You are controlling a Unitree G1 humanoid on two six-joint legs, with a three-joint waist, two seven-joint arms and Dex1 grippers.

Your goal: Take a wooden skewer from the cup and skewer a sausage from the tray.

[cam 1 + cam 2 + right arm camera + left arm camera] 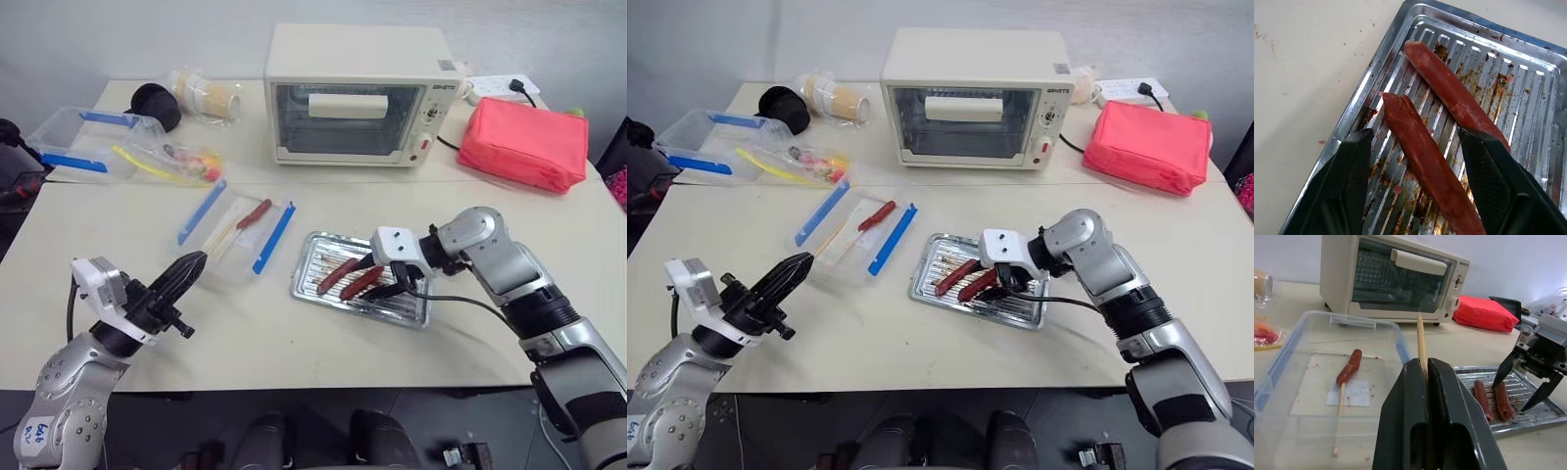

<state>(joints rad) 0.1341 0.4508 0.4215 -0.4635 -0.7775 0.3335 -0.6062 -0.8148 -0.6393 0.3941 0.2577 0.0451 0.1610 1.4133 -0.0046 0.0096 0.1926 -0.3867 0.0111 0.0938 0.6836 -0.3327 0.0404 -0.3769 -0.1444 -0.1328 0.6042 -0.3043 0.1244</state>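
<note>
My left gripper [191,264] hovers over the table's front left, shut on the wooden skewer [1421,345], whose pointed tip sticks out past the fingertips. The silver tray [306,281] lies at the table's middle with two reddish-brown sausages side by side on it. My right gripper [379,278] reaches down into the tray from the right, open. Its fingers straddle the nearer sausage [1422,152] with small gaps on both sides. The other sausage [1452,90] lies just beyond, one end under a finger. Cups wrapped in clear plastic lie at the back left.
A toaster oven [358,93] stands at the back, a red pouch [524,142] to its right. A clear blue-edged plastic box holding a skewered sausage lies left of the tray. Some bags [83,142] and a black container [155,103] sit at back left.
</note>
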